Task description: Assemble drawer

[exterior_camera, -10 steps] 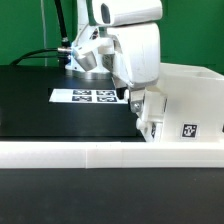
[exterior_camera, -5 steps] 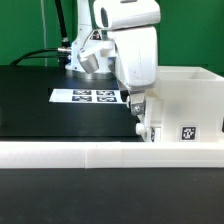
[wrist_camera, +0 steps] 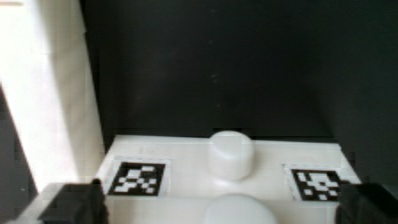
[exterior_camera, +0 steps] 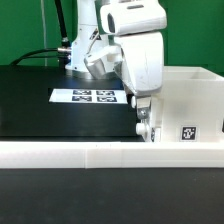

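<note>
A white drawer part [wrist_camera: 228, 168] with a rounded knob [wrist_camera: 230, 150] and two square black-and-white tags stands upright in the drawer housing's left side, right under my gripper [wrist_camera: 222, 207]. The gripper is open, with one dark finger [wrist_camera: 71, 205] on each side of the part and apart from it. In the exterior view the gripper [exterior_camera: 145, 122] hangs low at the left end of the large white drawer housing [exterior_camera: 190, 95], which carries a tag [exterior_camera: 187, 131] on its front. The part's knob and a tag show under the gripper in that view.
The marker board [exterior_camera: 95, 97] lies flat on the table behind the gripper, to the exterior view's left. A long low white border wall [exterior_camera: 100, 151] runs along the front; a white wall [wrist_camera: 50, 110] also edges the wrist view.
The arm has shifted a little toward the exterior view's right and its wrist now stands more upright. The jaws have stayed open.
</note>
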`<action>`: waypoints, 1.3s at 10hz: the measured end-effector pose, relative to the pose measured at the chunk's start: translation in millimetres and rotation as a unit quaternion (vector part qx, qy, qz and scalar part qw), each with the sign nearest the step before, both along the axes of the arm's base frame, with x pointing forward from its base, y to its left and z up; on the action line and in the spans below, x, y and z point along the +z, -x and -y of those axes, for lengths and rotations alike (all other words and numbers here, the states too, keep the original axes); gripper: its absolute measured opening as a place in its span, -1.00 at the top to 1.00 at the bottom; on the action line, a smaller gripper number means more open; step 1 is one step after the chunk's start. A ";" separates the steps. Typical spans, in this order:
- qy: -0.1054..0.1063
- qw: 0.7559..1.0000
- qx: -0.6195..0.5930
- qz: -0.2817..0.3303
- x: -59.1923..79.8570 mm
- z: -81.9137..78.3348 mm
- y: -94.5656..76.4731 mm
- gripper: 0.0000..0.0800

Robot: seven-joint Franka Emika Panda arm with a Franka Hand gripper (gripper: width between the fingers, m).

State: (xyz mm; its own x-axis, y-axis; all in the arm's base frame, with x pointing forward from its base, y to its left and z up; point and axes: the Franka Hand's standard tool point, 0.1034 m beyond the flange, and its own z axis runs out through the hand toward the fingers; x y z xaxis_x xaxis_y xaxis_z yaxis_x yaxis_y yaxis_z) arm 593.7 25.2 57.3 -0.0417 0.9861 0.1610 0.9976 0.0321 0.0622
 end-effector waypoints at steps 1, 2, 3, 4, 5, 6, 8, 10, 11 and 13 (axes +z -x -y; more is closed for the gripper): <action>0.000 1.000 0.000 0.000 0.0 0.1 0.0 -0.62; 0.000 1.000 0.001 -0.001 -0.2 0.4 0.5 -0.62; 0.001 1.000 0.002 -0.012 -0.9 0.3 3.3 -0.62; 0.000 1.000 0.002 -0.013 0.1 -5.1 3.0 -0.62; 0.000 1.000 0.004 -0.014 0.5 -8.0 2.6 -0.62; 0.001 1.000 0.004 -0.014 0.5 -9.5 2.5 -0.62; 0.000 1.000 -0.003 -0.007 1.9 -12.1 -1.1 -0.62; 0.007 1.000 0.021 -0.008 -2.5 14.2 1.2 -0.62; 0.010 1.000 0.020 -0.009 -3.6 34.3 2.4 -0.62; 0.016 1.000 0.009 0.014 7.0 63.0 -1.8 -0.62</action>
